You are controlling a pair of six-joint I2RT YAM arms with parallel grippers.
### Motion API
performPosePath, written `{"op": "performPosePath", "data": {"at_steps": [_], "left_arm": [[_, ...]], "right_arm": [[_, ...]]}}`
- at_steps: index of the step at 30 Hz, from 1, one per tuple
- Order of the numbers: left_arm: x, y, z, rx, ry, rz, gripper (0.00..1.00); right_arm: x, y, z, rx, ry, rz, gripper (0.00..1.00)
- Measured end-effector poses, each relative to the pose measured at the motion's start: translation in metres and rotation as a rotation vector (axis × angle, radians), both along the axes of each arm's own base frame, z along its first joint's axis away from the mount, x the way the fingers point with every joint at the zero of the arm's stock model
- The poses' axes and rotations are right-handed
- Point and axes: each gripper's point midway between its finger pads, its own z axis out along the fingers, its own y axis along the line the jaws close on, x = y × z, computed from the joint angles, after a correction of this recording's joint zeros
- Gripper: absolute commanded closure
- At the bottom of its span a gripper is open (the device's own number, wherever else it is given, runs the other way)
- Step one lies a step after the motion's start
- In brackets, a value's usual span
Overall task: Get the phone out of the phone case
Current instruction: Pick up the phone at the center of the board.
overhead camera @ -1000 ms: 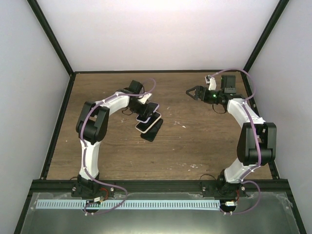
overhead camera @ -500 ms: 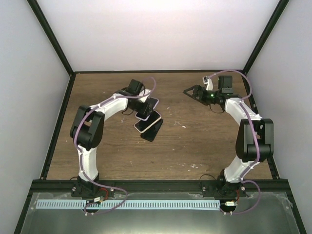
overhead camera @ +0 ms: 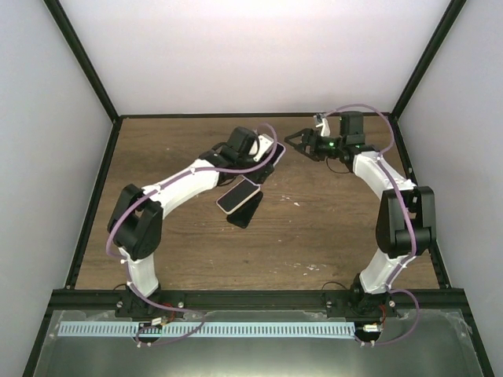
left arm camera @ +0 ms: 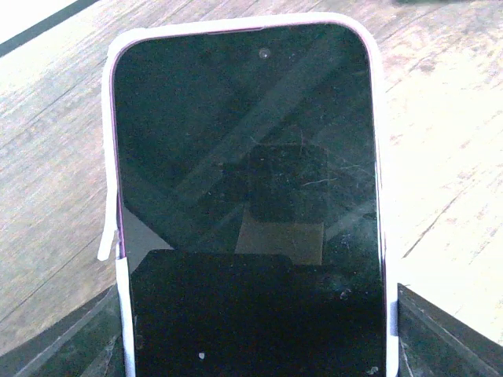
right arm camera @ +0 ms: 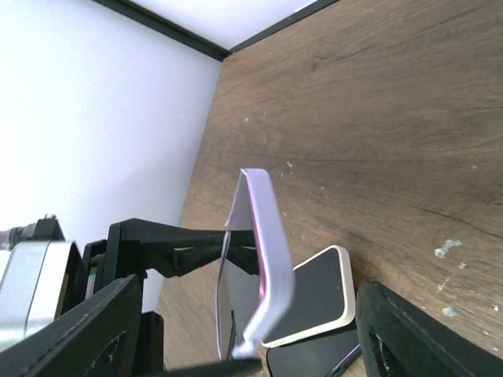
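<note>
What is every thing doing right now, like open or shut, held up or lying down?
phone: screen dark, inside its case, held up off the table.
case: on the phone.
left jaws: shut on the phone.
right jaws: open, empty.
cream-edged phone: lying flat, screen up.
dark phone: lying flat.

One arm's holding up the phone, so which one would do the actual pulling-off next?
Probably the right. The right gripper is open, empty and facing the free end of the cased phone, while the left gripper is busy clamping it.
</note>
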Motion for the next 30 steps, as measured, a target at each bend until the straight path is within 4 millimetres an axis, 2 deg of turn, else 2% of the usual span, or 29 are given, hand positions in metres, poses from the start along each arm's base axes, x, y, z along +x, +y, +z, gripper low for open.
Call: {"op": "performPosePath", "data": {"at_steps": [3,8,11,15,21,22,23,25,26,30], "left_arm": [[-0.008,-0.015,0.004,0.009,-0.03,-0.022,0.53],[-0.018,-0.033,0.009,0.022,-0.079,-0.046,0.54],[-0.019,-0.036,0.012,0.03,-0.101,-0.043,0.55],[-0.021,-0.038,0.017,0.033,-0.12,-0.038,0.56],[-0.021,-0.039,0.021,0.03,-0.13,-0.034,0.55],[-0.022,-0.038,0.021,0.031,-0.129,-0.034,0.49],[-0.022,-0.039,0.021,0.03,-0.13,-0.034,0.4],[-0.022,-0.039,0.023,0.023,-0.129,-0.036,0.13],[-0.023,-0.039,0.025,0.018,-0.126,-0.038,0.03],[-0.027,-0.038,0.038,-0.001,-0.14,-0.054,0.0]], "right_arm": [[-0.003,0.009,0.001,0.012,0.016,0.013,0.37],[-0.007,0.018,0.001,0.021,0.032,0.026,0.56],[-0.008,0.017,-0.004,0.021,0.043,0.02,0.64],[-0.014,0.019,-0.012,0.025,0.065,0.036,0.62],[-0.026,0.021,-0.019,0.042,0.083,0.071,0.81],[-0.027,0.022,-0.017,0.047,0.081,0.076,0.85],[-0.028,0.023,-0.016,0.05,0.076,0.081,0.87],[-0.03,0.024,-0.011,0.06,0.059,0.1,0.9],[-0.031,0.025,-0.009,0.061,0.045,0.11,0.92],[-0.031,0.025,-0.001,0.051,-0.003,0.135,0.98]]}}
